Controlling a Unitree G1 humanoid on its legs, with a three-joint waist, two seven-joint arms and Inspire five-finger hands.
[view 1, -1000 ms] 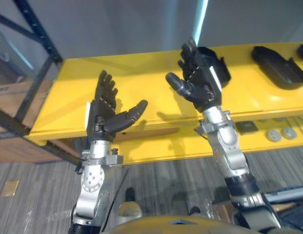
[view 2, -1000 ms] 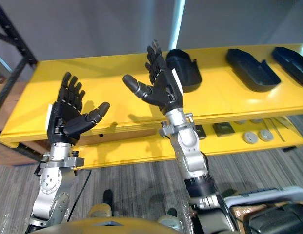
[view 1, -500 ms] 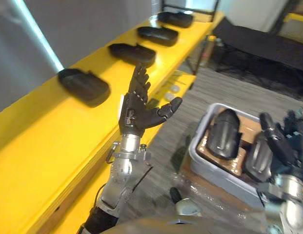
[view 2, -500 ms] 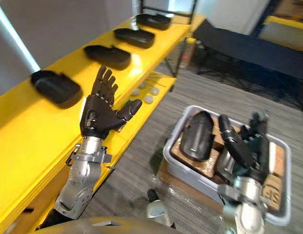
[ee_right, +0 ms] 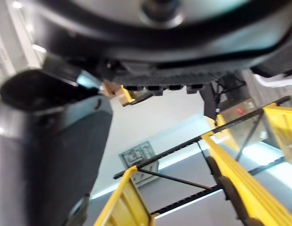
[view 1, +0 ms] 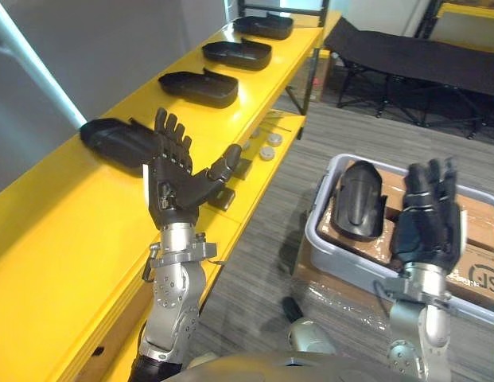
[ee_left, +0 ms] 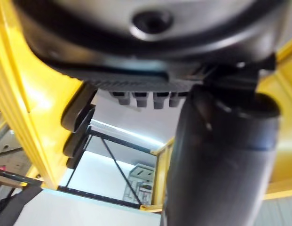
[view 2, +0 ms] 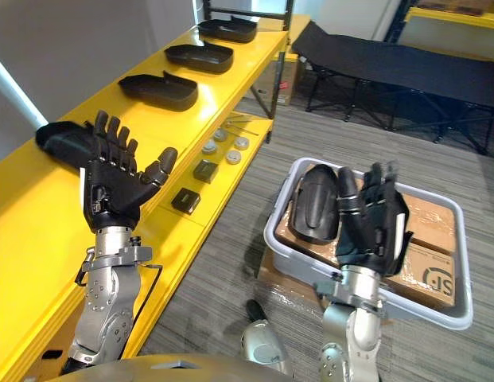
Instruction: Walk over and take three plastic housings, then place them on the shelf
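Bright even light; sheen on yellow shelf (view 1: 64, 231); soft shadows.

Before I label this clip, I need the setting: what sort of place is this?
Probably a warehouse or workshop: a long yellow shelf with black housings in a row, and a grey bin holding cardboard boxes.

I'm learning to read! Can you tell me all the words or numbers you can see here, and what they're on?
Box: a dark printed mark near one corner, too small and blurred to read.
Housings on the shelf: no words or numbers show.
Small parts lower down: no print that can be read.
So there is nothing here to quote.
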